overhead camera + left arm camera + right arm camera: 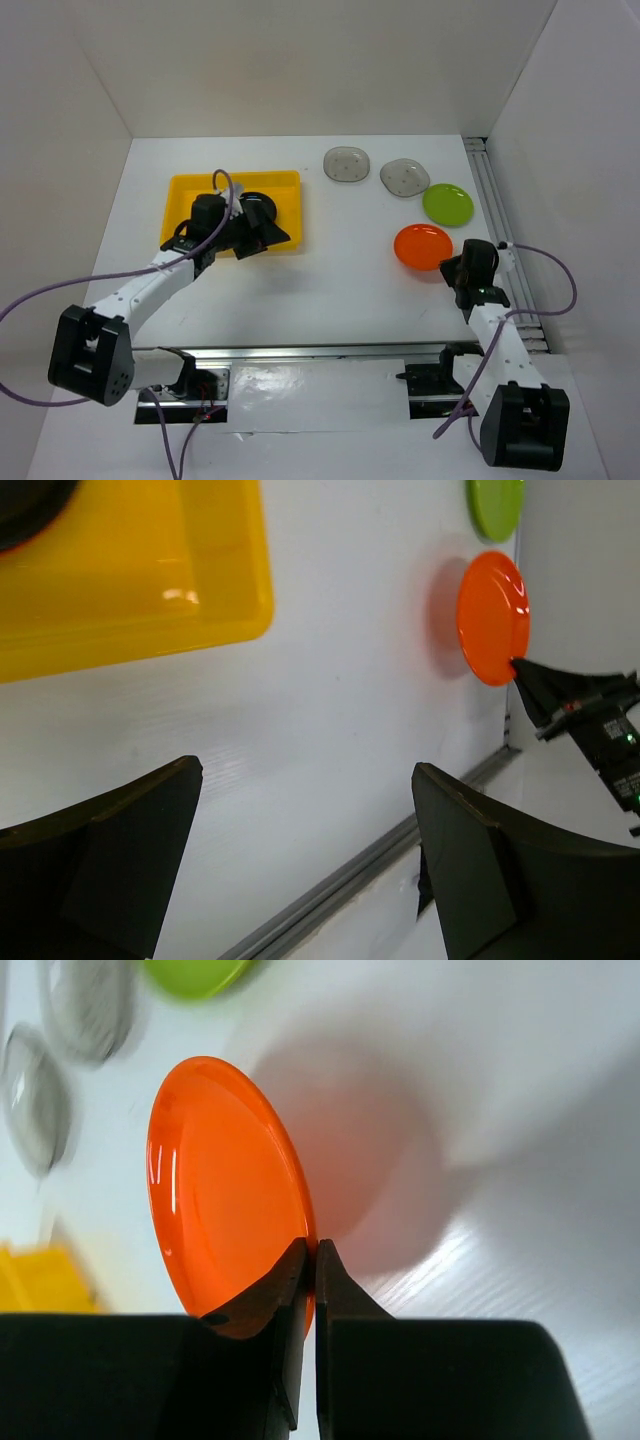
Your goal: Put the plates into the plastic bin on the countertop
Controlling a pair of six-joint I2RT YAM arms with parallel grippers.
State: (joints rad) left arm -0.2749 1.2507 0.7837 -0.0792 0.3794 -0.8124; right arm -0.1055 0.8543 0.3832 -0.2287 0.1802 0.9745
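As far as could be seen, counted only a black plate (262, 208) inside the plastic bin (280, 185) at 10 o'clock. Left on the worktop (330, 290): grey plates (347, 164) at 1 o'clock, green plate (448, 204) at 2, orange plate (225, 1190) at 3. Found right end effector (310, 1260) clamped on the orange rim, left end effector (305, 775) spread wide at the bin's edge, perhaps crowding the drop.

Open lane: bare tabletop (340, 270) between the yellow bin (185, 190) and the orange plate (420, 245), running from the front rail (300, 350) to the grey plates. Left: the left pincer (268, 228), jaws spread wide, hangs over the bin's near right corner, beside a black plate (262, 203). Right: the right pincer (447, 268) pinches the orange plate's near rim. A green plate (447, 204) and two grey plates (347, 164) crowd the far right, and a side rail (500, 215) bounds that edge.
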